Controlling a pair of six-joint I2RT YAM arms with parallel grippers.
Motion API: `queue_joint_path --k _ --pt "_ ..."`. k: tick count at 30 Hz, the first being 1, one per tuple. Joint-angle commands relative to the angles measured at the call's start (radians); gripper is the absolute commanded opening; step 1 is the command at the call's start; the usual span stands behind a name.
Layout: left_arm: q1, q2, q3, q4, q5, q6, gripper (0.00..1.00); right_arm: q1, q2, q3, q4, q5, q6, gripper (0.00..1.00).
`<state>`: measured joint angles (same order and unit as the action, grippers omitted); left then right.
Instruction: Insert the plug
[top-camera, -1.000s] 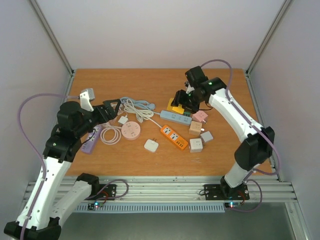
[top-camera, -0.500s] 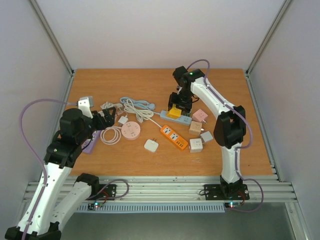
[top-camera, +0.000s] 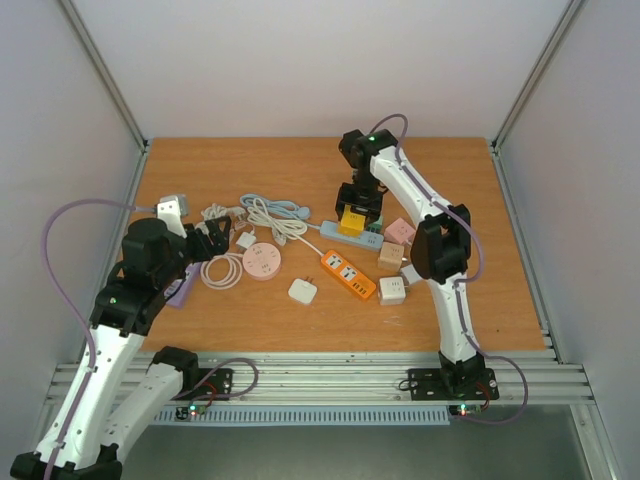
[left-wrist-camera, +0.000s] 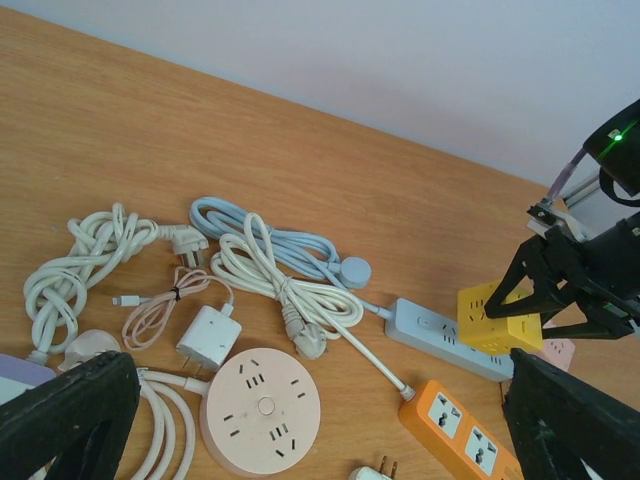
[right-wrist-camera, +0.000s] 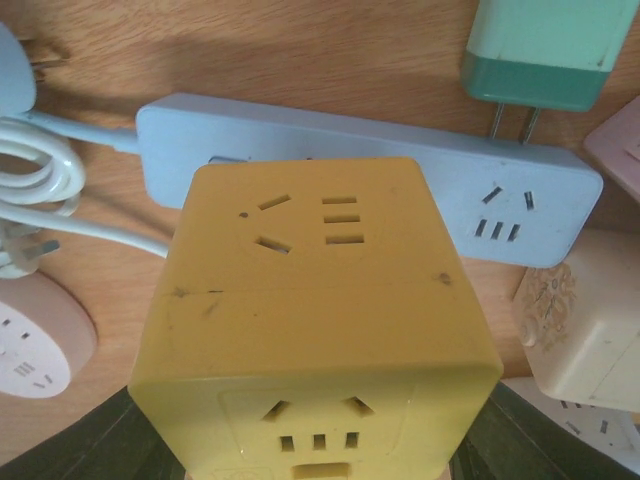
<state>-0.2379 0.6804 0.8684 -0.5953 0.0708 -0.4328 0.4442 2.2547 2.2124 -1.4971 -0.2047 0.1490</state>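
right arm had folded inward, right gripper (top-camera: 352, 210) still pinching the yellow cube socket (right-wrist-camera: 320, 330) over the blue strip (right-wrist-camera: 520, 200); left gripper (top-camera: 212, 240) spread wide; open table (top-camera: 290, 165) along the far edge.

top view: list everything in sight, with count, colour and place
table: 1, orange-brown wood, under everything
power strips: 3, blue centre, orange nearer, purple far left
cube socket: 1, yellow, held over the blue one
round socket: 1, pink, left of centre
small cubes: 5, two white, pink, beige, grey, around the orange strip
chargers: 2, white among the cords, green beside the blue strip
cords: 5, four white, one pale blue, left half
arms: 2, white and black, left and right
left gripper: open, by the cords
right gripper: closed on the cube socket
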Motion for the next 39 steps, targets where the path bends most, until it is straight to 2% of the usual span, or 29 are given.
queue_joint_path --k 1,5,28,39 --pt "-0.004 0.002 -0.009 0.036 -0.012 0.014 0.99 0.001 0.050 0.070 -0.065 0.031 0.012 0.40" --pt "-0.004 0.007 -0.011 0.041 0.002 0.012 0.99 0.006 0.076 0.101 -0.080 0.015 0.005 0.37" --pt "-0.004 0.013 -0.016 0.046 -0.007 0.012 0.99 0.013 0.168 0.114 -0.094 0.095 0.038 0.37" --pt "-0.004 0.028 -0.003 0.036 -0.025 0.019 0.99 0.019 0.234 0.191 -0.116 0.138 0.113 0.39"
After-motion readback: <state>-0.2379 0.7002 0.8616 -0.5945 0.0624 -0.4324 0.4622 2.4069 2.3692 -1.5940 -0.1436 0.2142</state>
